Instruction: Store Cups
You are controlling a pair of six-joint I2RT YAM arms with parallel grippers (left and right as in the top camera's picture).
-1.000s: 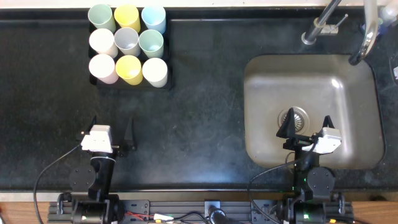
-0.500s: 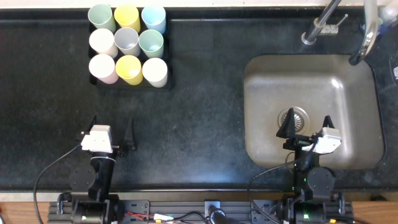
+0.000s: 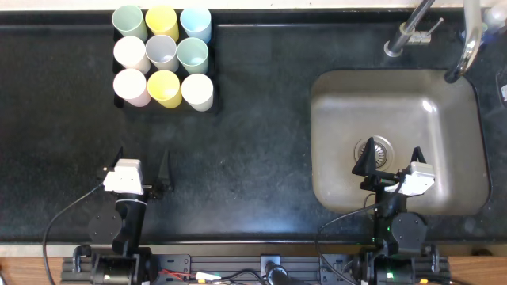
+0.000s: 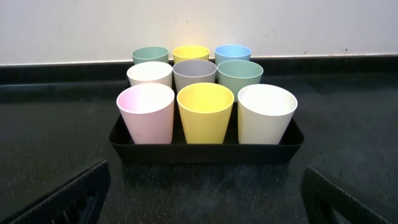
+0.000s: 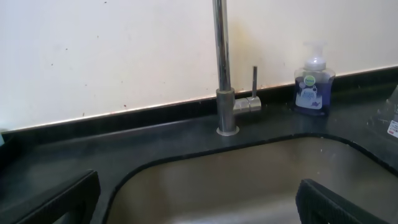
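Several pastel cups stand upright in a black tray [image 3: 215, 100] [image 4: 124, 149] at the back left of the dark counter, among them a pink cup [image 3: 130, 87] [image 4: 147, 112], a yellow cup [image 3: 165, 87] [image 4: 206, 111] and a white cup [image 3: 198, 92] [image 4: 267, 113] in the front row. My left gripper [image 3: 143, 165] [image 4: 205, 193] rests open near the front edge, well short of the tray, with nothing between its fingers. My right gripper [image 3: 388, 158] [image 5: 199, 199] stands open over the front of the sink [image 3: 333, 87] [image 5: 205, 180], holding nothing.
A steel faucet [image 3: 412, 28] [image 5: 222, 68] rises behind the sink, with a soap bottle [image 5: 314, 87] to its right. The drain [image 3: 374, 148] sits in the basin floor. Bare dark counter [image 3: 261, 142] lies between tray and sink.
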